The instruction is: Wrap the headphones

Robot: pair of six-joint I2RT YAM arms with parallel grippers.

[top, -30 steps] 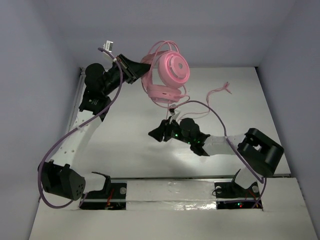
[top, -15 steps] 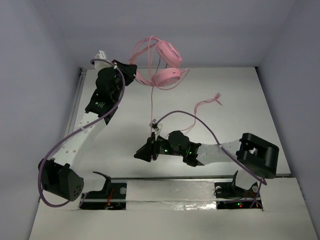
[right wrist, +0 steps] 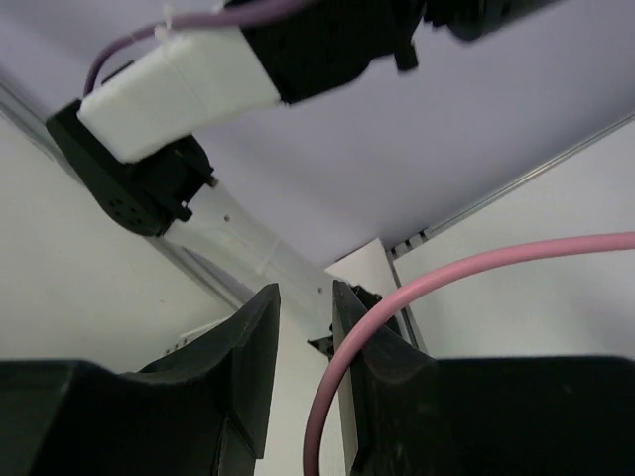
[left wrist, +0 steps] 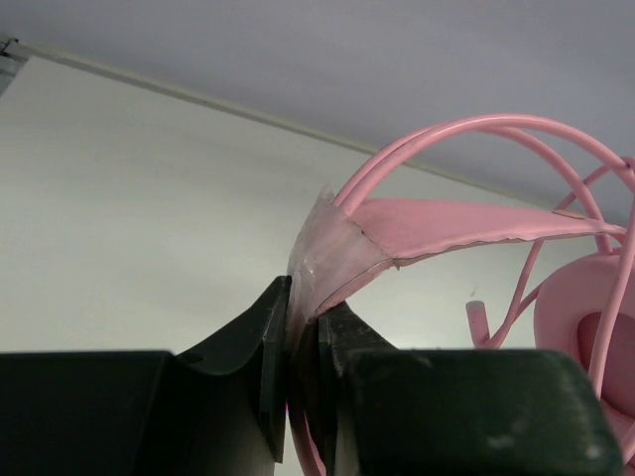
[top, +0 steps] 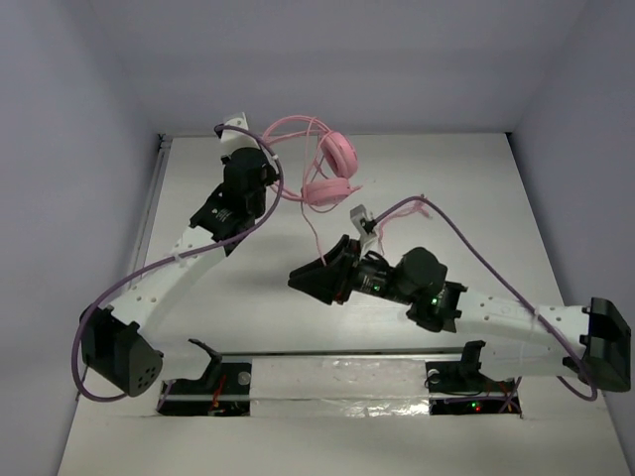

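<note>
Since last frame the headphones (top: 335,169) have swung lower, beyond my right pincer (right wrist: 306,302). My left pincer (left wrist: 304,297) clamps their headband (left wrist: 476,223). Right pincer slightly apart, cable (right wrist: 476,263) crossing its right finger.

**Pink headphones aloft, caught by the band**

The headphones (top: 322,169) are held up toward the far side, gripped at the headband (top: 288,129) by the closed left gripper (top: 260,151). In the left wrist view, two thin pink hoops (left wrist: 476,134) arch away to the right over a flat inner strap (left wrist: 466,223), whose pale, see-through end is squeezed in the jaws. The two round padded cups sit close together, the upper cup (top: 340,152) tilted on edge and the lower cup (top: 330,192) just beneath it. The long, thin cable (top: 316,233) trails loosely from the lower cup toward the near side (slack, not taut).
</note>
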